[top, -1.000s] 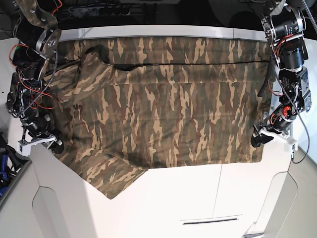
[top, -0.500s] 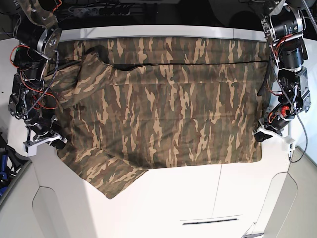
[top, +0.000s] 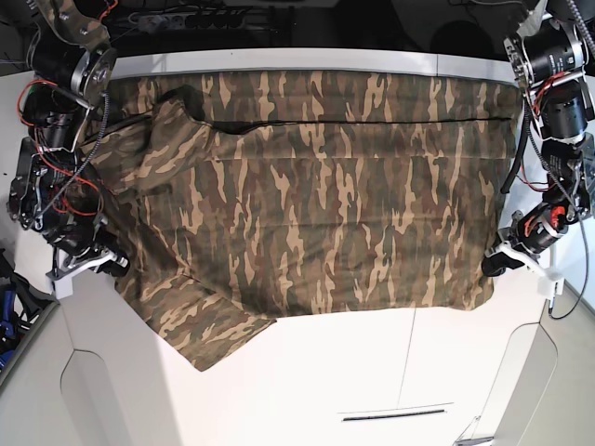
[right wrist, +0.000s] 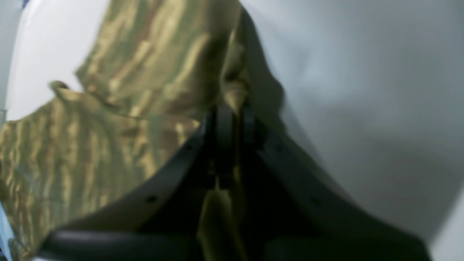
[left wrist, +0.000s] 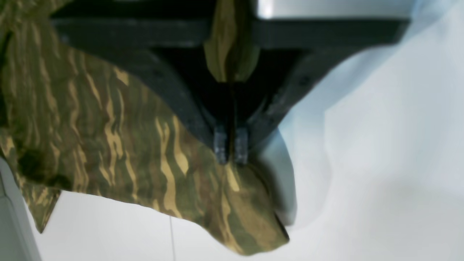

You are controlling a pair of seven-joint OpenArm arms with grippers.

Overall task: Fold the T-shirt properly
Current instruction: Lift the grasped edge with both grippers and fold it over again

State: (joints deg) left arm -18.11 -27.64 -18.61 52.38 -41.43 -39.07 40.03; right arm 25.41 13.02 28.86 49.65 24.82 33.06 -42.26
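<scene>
The camouflage T-shirt [top: 316, 204] lies spread across the white table, one sleeve hanging toward the front left. My left gripper [top: 493, 266] sits at the shirt's lower right corner. In the left wrist view its fingers [left wrist: 221, 145] are shut on the T-shirt [left wrist: 108, 137], with a fold of cloth bunched between the jaws and the corner lifted off the table. My right gripper [top: 115, 265] is at the shirt's left edge. In the right wrist view that gripper [right wrist: 235, 113] is shut on a pinched ridge of the T-shirt [right wrist: 145, 72].
The white table [top: 372, 372] has bare surface in front of the shirt, with panel seams and a narrow slot [top: 395, 413]. A dark cable strip [top: 186, 17] runs behind the back edge. Blue items [top: 7, 311] sit off the table's left side.
Both grippers have shut on the shirt's edges. The left one has shifted slightly outward and toward the front, and the right one has edged inward, raising the cloth at each grip.
</scene>
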